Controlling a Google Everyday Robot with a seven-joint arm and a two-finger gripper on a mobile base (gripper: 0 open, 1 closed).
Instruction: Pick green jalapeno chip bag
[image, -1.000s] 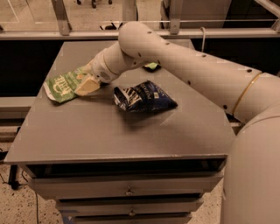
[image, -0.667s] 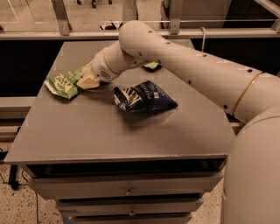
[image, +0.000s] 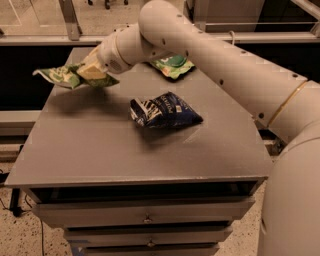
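The green jalapeno chip bag (image: 62, 75) is light green with white lettering. It hangs in the air above the table's far left part. My gripper (image: 91, 71) is shut on its middle and holds it clear of the tabletop. The bag sticks out to the left of the gripper, and its shadow lies on the table below. The white arm reaches in from the right across the back of the table.
A dark blue and white bag (image: 163, 110) lies in the middle of the grey table (image: 125, 150). A brighter green bag (image: 173, 65) lies at the back, partly behind the arm. Drawers are under the table's front edge. A rail runs behind the table.
The gripper has lifted the green jalapeno chip bag off the tabletop and up to the left. The blue bag has not moved.
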